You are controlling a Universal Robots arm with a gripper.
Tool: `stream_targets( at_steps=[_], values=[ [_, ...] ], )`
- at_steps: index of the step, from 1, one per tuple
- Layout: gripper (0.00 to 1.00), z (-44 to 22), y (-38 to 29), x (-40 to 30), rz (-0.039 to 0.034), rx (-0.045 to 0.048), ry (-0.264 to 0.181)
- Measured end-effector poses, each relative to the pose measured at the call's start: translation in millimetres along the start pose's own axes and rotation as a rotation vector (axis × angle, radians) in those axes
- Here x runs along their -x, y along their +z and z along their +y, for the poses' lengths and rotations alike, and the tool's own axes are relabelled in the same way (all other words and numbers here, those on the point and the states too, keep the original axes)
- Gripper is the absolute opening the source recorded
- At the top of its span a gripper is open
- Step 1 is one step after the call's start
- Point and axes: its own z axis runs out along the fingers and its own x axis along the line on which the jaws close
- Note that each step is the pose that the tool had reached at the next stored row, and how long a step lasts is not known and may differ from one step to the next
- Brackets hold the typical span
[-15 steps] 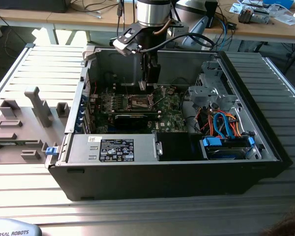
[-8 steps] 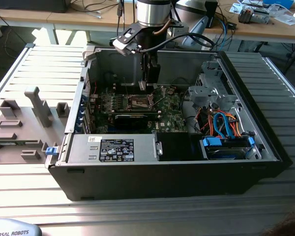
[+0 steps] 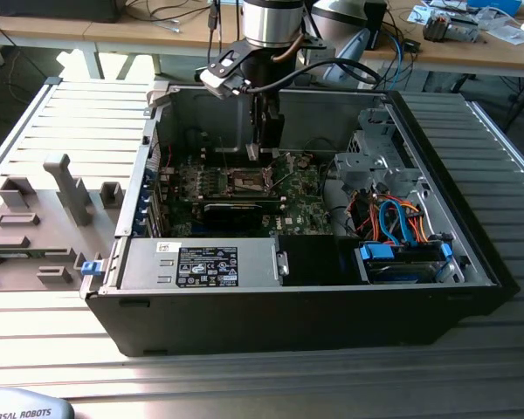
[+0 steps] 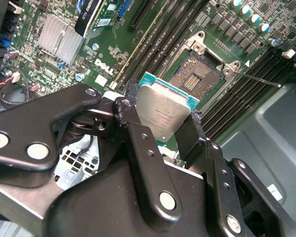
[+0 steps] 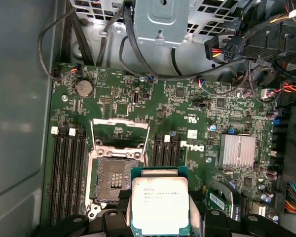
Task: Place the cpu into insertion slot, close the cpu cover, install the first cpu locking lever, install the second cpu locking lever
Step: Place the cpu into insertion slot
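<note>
My gripper [image 4: 160, 118] is shut on the cpu [image 4: 163, 111], a flat square chip with a silver-grey top and green rim, pinched by two opposite edges. In the first wrist view the cpu [image 5: 159, 203] hangs above the green board, just beside the insertion slot [image 5: 115, 180], whose dark centre lies bare. The cpu cover [image 5: 119, 132] stands swung open at the slot's far side. A thin locking lever [image 4: 259, 79] juts out from the insertion slot [image 4: 197, 74]. In the exterior view the gripper [image 3: 260, 155] hovers inside the computer case, a little above the insertion slot [image 3: 249, 181].
The open black computer case [image 3: 472, 262] walls the board in. Black memory slots [image 5: 69, 173] flank the socket, and a finned heatsink [image 5: 239, 149] sits nearby. A drive bay with blue and orange cables [image 3: 402, 231] is at the exterior view's right; grey fixtures [image 3: 65, 188] lie outside at the left.
</note>
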Motion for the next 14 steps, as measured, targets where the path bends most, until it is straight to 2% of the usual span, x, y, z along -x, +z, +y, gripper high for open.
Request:
stream_targets(
  at_steps=[14],
  values=[
    [0.54, 0.0, 0.2, 0.0, -0.0017, -0.0022, 0.017]
  ],
)
